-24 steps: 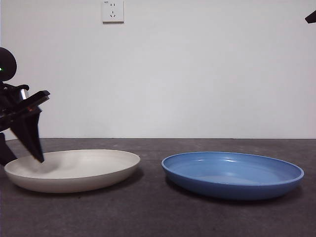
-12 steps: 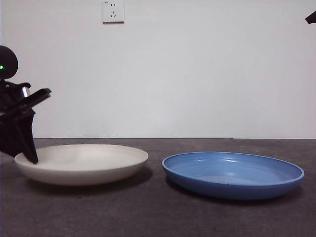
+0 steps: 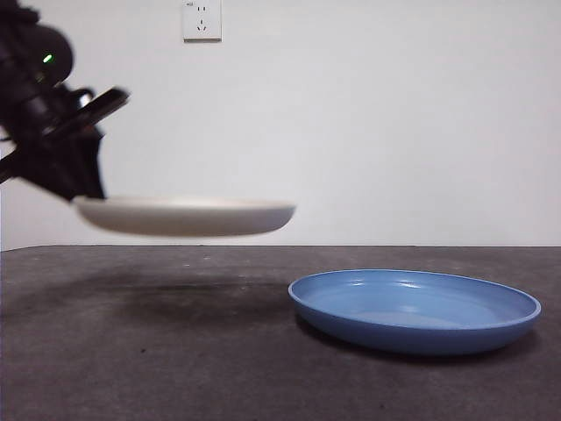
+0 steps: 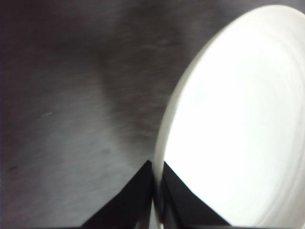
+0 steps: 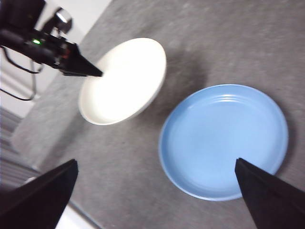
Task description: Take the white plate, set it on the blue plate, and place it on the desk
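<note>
The white plate [image 3: 184, 216], a wide, shallow, round, cream matte dish with faint rings inside, hangs level in the air above the dark grey-brown matte desk [image 3: 175, 368], its shadow on the tabletop beneath it. The left gripper [image 3: 77, 189] pinches its rim at the plate's nine o'clock edge in the front view; the left wrist view shows one black jaw inside the rim and one outside, pressed together on the thin lip. The glossy medium-blue round plate [image 3: 414, 309] with a raised rim lies on the desk at three o'clock from the white one, well apart and lower.

Held level by one edge without sagging, the white plate looks stiff and fairly light. A matte surface should give fair friction, yet a single rim pinch leaves the far side free to tip or swing. The rim is the only sensible hold.

The right gripper [image 5: 157, 191] waits high above the plates, jaws spread wide.
</note>
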